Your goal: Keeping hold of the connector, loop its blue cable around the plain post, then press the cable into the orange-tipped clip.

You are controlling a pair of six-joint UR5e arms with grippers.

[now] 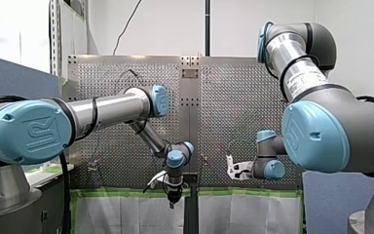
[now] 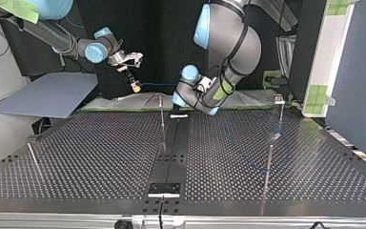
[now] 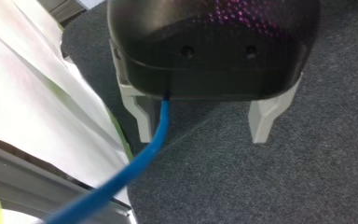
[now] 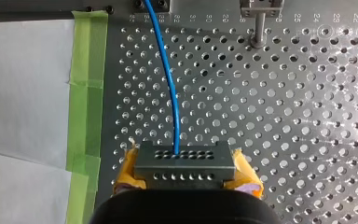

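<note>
Beside connector point(image 4: 185, 161) and blue cable point(image 4: 169, 84), green tape point(image 4: 86, 93).

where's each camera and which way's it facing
front: behind my left arm and my right arm, facing the perforated table.
top: across the table, facing both arms.
left wrist: along my left end effector, open, toward carpet.
right wrist: along my right end effector gripping the connector.
both wrist views share the blue cable.
</note>
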